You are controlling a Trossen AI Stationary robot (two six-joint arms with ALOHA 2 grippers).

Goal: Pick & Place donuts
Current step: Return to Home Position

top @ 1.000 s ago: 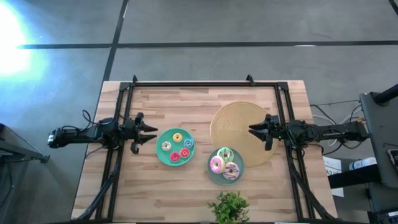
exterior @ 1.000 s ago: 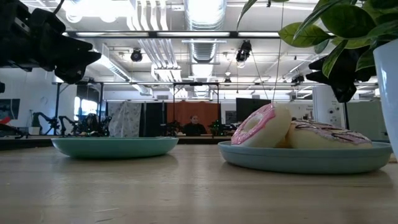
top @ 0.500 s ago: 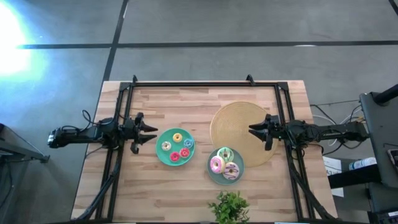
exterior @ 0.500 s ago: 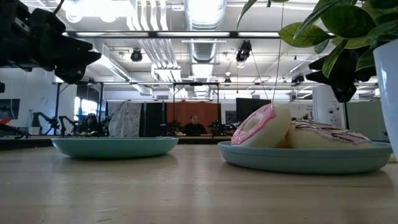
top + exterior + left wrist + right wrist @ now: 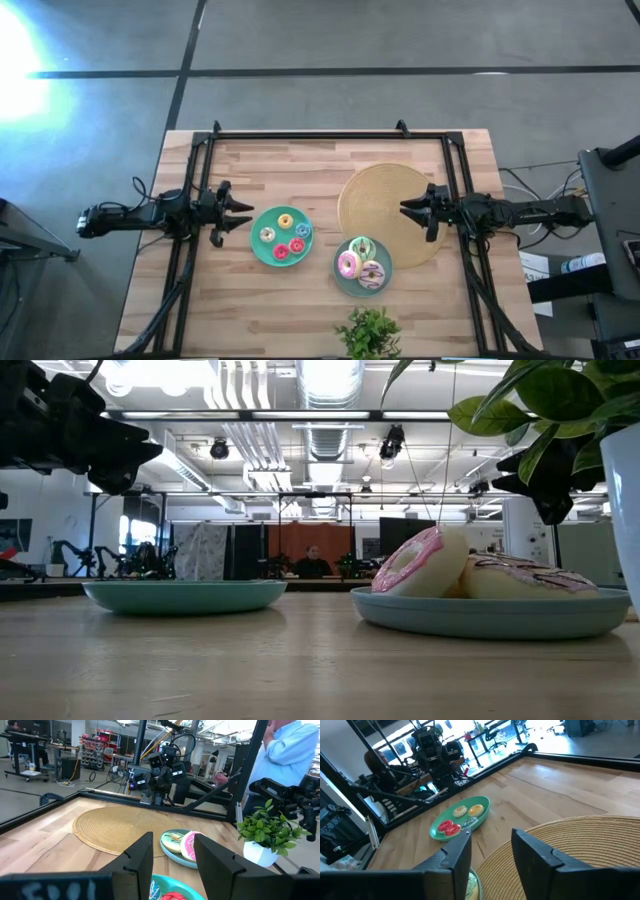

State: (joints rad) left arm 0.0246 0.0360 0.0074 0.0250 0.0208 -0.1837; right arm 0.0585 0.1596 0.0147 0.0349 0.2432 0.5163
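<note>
Three larger iced donuts, pink (image 5: 348,264), green (image 5: 361,247) and white-purple (image 5: 371,274), lie together on a teal plate (image 5: 338,280) near the table's front. Several tiny yellow, white, blue and red donuts (image 5: 283,236) lie on a second teal plate (image 5: 260,250) to its left. My left gripper (image 5: 246,215) hovers open just left of that plate, fingers pointing right. My right gripper (image 5: 404,210) hovers open above the tan woven mat (image 5: 375,195), fingers pointing left. In the low view the pink donut (image 5: 415,563) leans up on its plate (image 5: 490,615).
A small potted plant (image 5: 368,335) stands at the table's near edge, just in front of the iced donuts' plate. A black frame (image 5: 310,135) runs along the far edge and down both sides. A person in a blue shirt (image 5: 287,750) stands beyond the table.
</note>
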